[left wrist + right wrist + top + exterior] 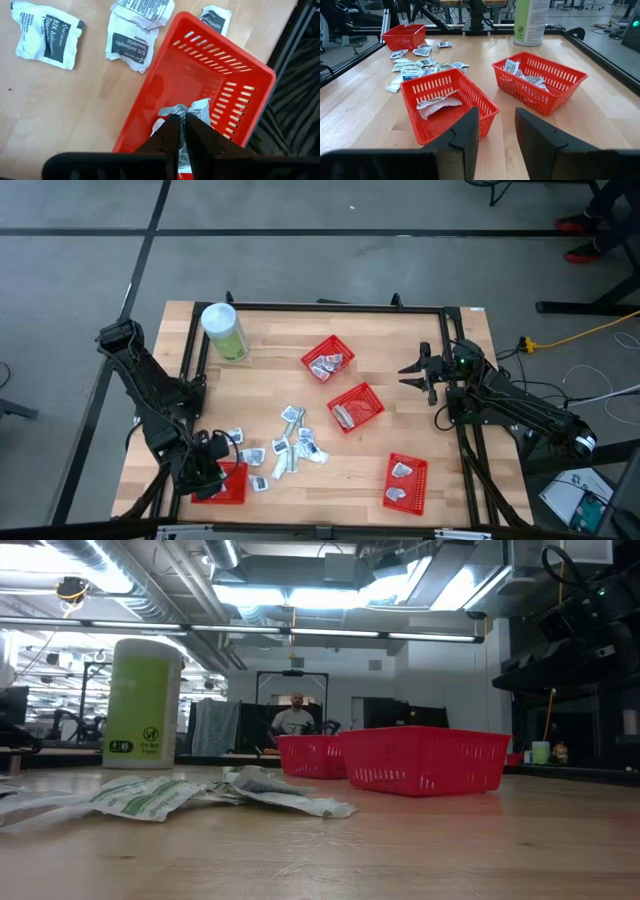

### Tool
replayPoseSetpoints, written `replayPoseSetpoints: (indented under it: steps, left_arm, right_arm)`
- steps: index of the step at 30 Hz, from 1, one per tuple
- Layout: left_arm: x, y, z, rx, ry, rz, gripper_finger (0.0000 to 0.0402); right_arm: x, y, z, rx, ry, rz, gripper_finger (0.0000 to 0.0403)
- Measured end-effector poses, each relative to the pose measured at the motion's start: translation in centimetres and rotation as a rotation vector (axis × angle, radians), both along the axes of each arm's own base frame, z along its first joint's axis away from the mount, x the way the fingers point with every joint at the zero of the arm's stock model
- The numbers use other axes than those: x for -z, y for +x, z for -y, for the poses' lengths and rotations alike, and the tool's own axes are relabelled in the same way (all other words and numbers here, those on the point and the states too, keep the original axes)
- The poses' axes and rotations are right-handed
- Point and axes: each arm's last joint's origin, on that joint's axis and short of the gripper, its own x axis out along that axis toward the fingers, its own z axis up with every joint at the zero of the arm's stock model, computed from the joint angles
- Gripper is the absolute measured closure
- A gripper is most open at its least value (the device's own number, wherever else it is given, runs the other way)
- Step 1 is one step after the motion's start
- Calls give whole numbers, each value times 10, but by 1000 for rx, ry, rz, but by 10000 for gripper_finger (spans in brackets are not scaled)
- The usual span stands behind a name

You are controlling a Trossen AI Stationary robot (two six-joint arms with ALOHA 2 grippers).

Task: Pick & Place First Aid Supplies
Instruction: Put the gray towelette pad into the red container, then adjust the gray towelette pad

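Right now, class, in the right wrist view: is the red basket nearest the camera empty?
No. That near red basket holds a crumpled white packet lying on its floor.

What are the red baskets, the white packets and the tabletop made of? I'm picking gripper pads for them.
The red baskets look like glossy moulded plastic, given their slotted walls and sheen. The white packets seem to be crinkly paper or foil-lined wrapper, creased and printed; which one is unclear. The tabletop looks like pale, smooth-finished wood in jointed strips with visible grain.
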Motion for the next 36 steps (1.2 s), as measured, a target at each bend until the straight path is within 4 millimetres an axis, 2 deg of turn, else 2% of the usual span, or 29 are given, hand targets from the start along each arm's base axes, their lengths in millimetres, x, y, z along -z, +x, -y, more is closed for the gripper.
replayPoseSetpoints:
  steps: [4, 12, 18, 26, 36]
  left_arm:
    - [0, 0, 0, -20, 1, 8, 373]
    - [0, 2, -2, -123, 6, 38, 315]
    - [0, 2, -2, -105, 14, 43, 286]
    - [-2, 5, -5, -134, -13, 27, 291]
    - [-16, 26, -36, -126, 22, 84, 316]
  right_arm:
    - [0, 0, 0, 0, -1, 0, 276]
    - [0, 0, 0, 0, 0, 0, 276]
    - [0, 0, 0, 0, 0, 0, 276]
    - [0, 0, 0, 0, 0, 0, 276]
    - [0, 0, 0, 0, 0, 0, 276]
